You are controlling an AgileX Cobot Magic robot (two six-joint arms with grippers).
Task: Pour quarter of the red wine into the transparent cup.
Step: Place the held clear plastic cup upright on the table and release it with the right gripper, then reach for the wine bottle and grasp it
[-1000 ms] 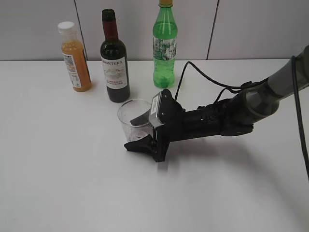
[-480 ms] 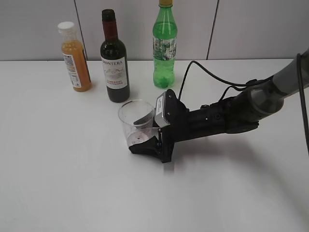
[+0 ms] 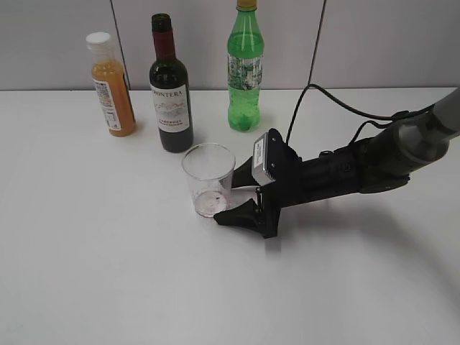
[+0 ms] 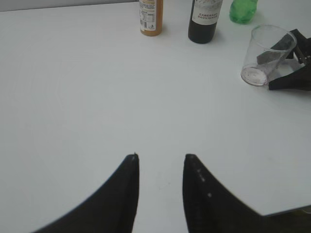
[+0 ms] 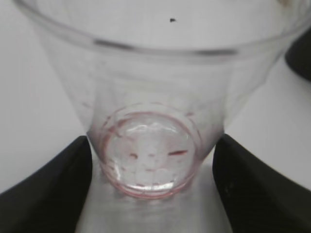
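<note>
The red wine bottle (image 3: 171, 93), dark with a white Frontera label, stands upright at the back of the white table; its lower part shows in the left wrist view (image 4: 203, 19). The transparent cup (image 3: 208, 180) stands upright in front of it, with reddish residue at the bottom (image 5: 150, 150). My right gripper (image 3: 228, 201) is open, lies low on the table just right of the cup, and its fingertips flank the cup's base. My left gripper (image 4: 160, 158) is open and empty over bare table, far left of the cup (image 4: 265, 53).
An orange juice bottle (image 3: 113, 86) stands left of the wine. A green soda bottle (image 3: 246, 72) stands to its right. A black cable (image 3: 338, 108) loops over the table behind the right arm.
The right gripper has slid back to the right and opened wider. The cup, gripped deep in the jaws before, still stands upright, a little further right.
</note>
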